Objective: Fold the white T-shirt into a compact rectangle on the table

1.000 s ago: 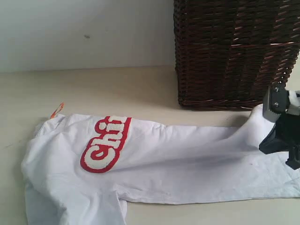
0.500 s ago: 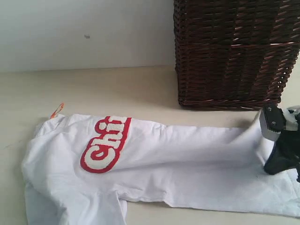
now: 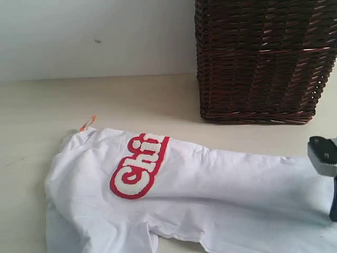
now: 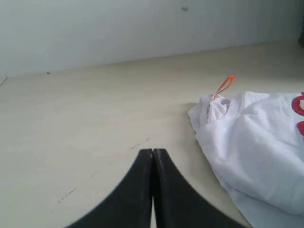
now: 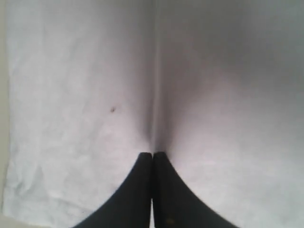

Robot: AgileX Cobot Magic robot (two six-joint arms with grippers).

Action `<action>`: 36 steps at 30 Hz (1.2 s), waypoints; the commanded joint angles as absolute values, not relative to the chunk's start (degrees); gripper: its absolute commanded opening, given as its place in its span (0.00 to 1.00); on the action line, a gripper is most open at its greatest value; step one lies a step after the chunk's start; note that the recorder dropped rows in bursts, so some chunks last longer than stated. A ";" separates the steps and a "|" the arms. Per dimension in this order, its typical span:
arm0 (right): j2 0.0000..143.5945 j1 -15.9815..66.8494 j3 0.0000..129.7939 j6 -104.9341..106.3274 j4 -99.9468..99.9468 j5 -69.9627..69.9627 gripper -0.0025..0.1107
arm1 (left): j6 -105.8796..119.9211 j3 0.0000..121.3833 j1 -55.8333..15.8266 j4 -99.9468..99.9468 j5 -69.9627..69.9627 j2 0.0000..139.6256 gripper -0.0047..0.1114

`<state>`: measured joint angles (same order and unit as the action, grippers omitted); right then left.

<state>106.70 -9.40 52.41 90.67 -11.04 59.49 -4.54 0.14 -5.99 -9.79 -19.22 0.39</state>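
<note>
We lose the shirt past the exterior view's lower and right edges. Its lettering tucks under a fold after "Chi", so the rest is hidden. The basket is cut by the top edge. Of the right gripper that view shows only a part at its right edge, fingertips out of frame. An orange tag at the collar is too small to read. The left gripper is cut off by its wrist view's lower edge.
</note>
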 commanded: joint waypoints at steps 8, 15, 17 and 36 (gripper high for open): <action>92.83 -7.20 52.36 110.12 -52.74 58.29 0.11 | -4.67 0.00 -5.87 -9.83 -18.31 0.00 0.06; 104.84 5.01 52.36 109.98 -58.79 45.41 0.11 | -4.67 0.00 -5.87 -9.83 -18.31 0.00 0.06; 107.41 6.09 52.36 105.80 -59.30 34.43 0.08 | -4.67 0.00 -5.87 -9.83 -18.31 0.00 0.06; 104.56 6.09 52.36 87.16 -32.94 41.00 0.04 | -4.67 0.00 -5.87 -9.83 -18.31 0.00 0.06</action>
<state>103.33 6.14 52.37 95.83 -45.08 36.53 -4.54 0.14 -5.99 -9.79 -19.22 0.39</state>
